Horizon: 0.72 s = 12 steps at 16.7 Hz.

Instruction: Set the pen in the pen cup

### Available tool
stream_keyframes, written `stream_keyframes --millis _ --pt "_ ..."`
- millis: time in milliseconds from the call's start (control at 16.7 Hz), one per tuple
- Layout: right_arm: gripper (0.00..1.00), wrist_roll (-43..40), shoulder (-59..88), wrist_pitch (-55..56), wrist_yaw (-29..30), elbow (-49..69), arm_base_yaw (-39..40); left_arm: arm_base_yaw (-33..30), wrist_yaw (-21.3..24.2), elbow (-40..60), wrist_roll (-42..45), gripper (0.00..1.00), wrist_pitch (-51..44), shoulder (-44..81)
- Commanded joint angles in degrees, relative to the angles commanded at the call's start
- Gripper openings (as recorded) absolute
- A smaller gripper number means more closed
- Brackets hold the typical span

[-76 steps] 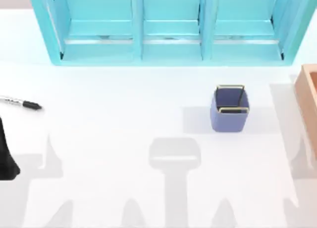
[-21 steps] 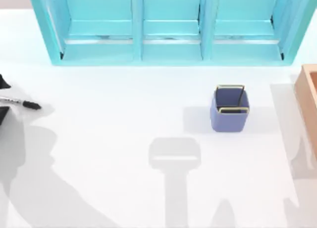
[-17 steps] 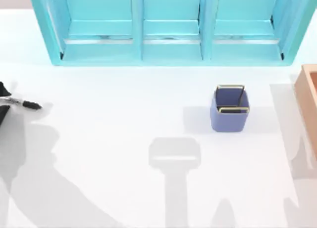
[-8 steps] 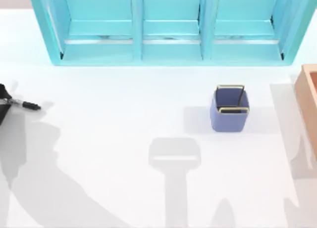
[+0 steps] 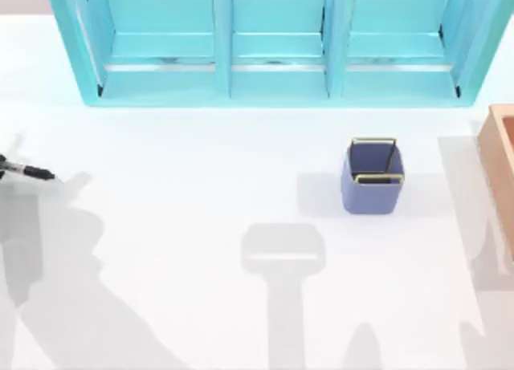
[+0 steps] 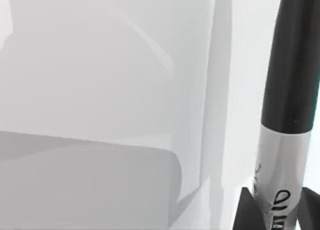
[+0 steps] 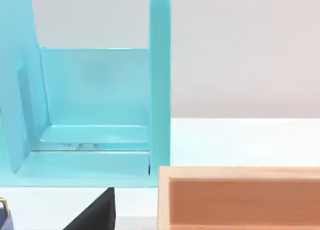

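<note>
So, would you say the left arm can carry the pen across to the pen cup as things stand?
Probably yes. The pen sits in the left end effector at the table's left edge, and the white table between it and the pen cup is bare, with the cup's mouth open upward.

pen (image 5: 28, 172) far left edge | pen cup (image 5: 372, 177) right of centre | shelf (image 5: 273, 45) behind | box (image 5: 499, 161) far right

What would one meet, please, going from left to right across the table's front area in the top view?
Thin silver-grey pen with a black cap → small square periwinkle-blue cup with a gold wire rim → orange-brown box.
</note>
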Motion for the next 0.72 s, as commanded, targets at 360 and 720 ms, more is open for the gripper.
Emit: stream_keyframes --millis 360,720 --pt "1.0 0.0 0.0 0.0 0.0 0.0 0.0 5.32 3.08 -2.69 4.53 0.0 -21.16 -23.56" --pt "1.0 0.0 0.0 0.0 0.0 0.0 0.0 10.18 5.9 -5.85 8.7 0.0 -40.09 -43.21"
